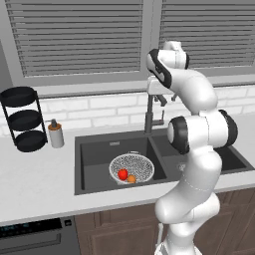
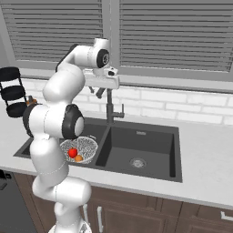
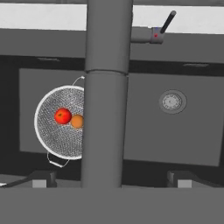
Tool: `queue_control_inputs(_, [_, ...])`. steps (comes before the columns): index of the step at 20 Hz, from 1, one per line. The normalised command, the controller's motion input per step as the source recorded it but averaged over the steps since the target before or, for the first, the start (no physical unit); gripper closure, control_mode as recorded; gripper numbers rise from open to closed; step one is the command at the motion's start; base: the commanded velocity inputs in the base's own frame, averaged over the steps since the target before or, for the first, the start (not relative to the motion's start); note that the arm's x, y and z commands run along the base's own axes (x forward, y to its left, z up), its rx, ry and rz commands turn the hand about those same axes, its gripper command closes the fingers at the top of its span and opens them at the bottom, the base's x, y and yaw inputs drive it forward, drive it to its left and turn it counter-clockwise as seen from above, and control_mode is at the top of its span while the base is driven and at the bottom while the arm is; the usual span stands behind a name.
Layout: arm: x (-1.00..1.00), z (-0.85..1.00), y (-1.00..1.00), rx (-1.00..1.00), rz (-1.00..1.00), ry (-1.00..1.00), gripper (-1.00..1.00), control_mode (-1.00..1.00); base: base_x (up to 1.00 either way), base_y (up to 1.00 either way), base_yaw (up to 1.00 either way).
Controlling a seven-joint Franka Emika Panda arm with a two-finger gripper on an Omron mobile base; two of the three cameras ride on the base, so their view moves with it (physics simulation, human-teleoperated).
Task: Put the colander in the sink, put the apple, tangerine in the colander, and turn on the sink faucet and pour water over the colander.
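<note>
Colander (image 1: 132, 167) sits in the left basin of the sink (image 1: 94, 149), upright, on the basin floor toward the front-right part of that basin. Apple (image 1: 122, 174) and tangerine (image 1: 131, 178) both lie inside it, touching or just beside each other, apple to the left. In the right base view the colander (image 2: 85, 146) is partly hidden behind the arm; apple (image 2: 73, 153) and tangerine (image 2: 78, 158) visible at its near side. Hand view confirms: colander (image 3: 59, 122) w/ pale rim and two wire handles, apple (image 3: 63, 116) next to tangerine (image 3: 77, 121), both near bowl centre.

Sink faucet (image 1: 149, 117) stands at the back edge, on the divider between basins. Side lever (image 3: 167, 22) points up and away at a tilt in the hand view. No water stream visible in any pic. Right basin (image 2: 136, 145) holds nothing but its round drain (image 2: 137, 161).

Gripper (image 1: 164, 98) is above the faucet top, fingers pointing down. Fingertips (image 3: 41, 180) stand wide apart, one each side of the spout (image 3: 105, 109), not clamped on it; contact w/ the spout cannot be judged. Nothing held.

Surroundings: black three-tier rack (image 1: 23, 118) on the counter (image 1: 35, 184) at far left, white pump bottle (image 1: 55, 133) just beside it. White tile backsplash (image 1: 99, 109) and grey blinds (image 1: 74, 35) behind.
</note>
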Motion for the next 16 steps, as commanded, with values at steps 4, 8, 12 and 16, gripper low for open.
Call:
queue_control_inputs(4, [-0.18, -0.05, 0.0, 0.0, 0.0, 0.01, -1.0, -1.0, 0.0, 0.0, 0.0])
queue_control_inputs(8, [0.01, 0.0, 0.0, 0.0, 0.0, 0.02, -1.0, -1.0, 0.0, 0.0, 0.0])
queue_control_inputs(12, [0.06, -0.05, 0.01, 0.0, 0.0, 0.01, -1.0, -1.0, 0.0, 0.0, 0.0])
queue_control_inputs(16, [0.04, -0.09, 0.07, 0.0, 0.0, 0.01, -1.0, -1.0, 0.0, 0.0, 0.0])
